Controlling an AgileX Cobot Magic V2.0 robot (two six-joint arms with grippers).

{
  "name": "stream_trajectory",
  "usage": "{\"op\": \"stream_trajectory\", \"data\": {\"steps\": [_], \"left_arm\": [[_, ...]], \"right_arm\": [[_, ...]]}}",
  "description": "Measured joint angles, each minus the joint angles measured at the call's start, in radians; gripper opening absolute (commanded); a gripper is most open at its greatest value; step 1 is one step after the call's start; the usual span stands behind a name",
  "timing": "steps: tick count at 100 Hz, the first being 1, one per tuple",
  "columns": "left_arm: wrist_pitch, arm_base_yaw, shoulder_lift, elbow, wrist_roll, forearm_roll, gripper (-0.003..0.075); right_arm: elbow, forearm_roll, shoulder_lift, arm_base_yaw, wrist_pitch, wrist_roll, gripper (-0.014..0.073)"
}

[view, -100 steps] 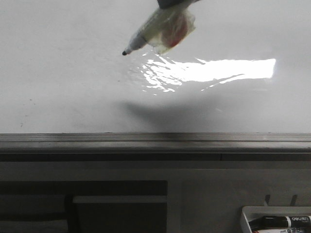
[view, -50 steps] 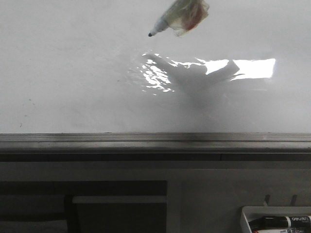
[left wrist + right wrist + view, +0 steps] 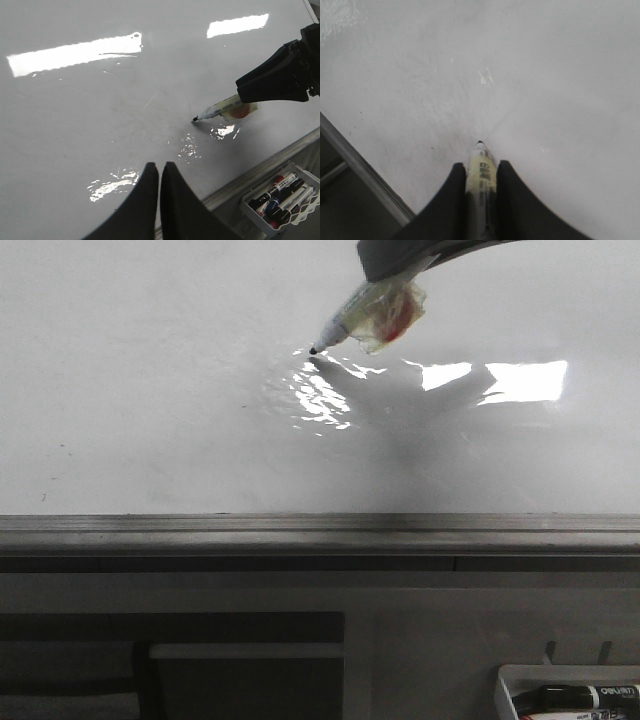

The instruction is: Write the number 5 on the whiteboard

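Glossy whiteboard bare — our right gripper clamps the marker; left gripper shut, empty. Tip near the glare — excess pressure could skid it.

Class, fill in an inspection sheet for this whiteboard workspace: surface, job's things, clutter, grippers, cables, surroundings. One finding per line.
Surface: whiteboard glossy white, bright light reflections, a few small dark specks; grey lower edge rail.
Job's things: marker tip at or just off the board, contact not certain; no number 5 strokes seen.
Clutter: white tray below the rail holding several capped markers.
Grippers: right gripper shut on the marker; left gripper shut, empty, over the board.
Cables: nothing seen.
Surroundings: dark structure beneath the rail, too dim to identify.
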Motion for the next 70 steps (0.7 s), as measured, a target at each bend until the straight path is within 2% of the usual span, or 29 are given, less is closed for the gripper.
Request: {"op": "stream_trajectory", "data": {"steps": [47, 70], "left_arm": [[0.0, 0.0, 0.002, 0.0, 0.0, 0.0, -0.002], [0.0, 0.0, 0.002, 0.0, 0.0, 0.0, -0.002]], "right_arm": [[-0.01, 0.006, 0.004, -0.032, 0.01, 0.001, -0.004], [-0.012, 0.012, 0.004, -0.015, 0.082, 0.001, -0.004]]}}
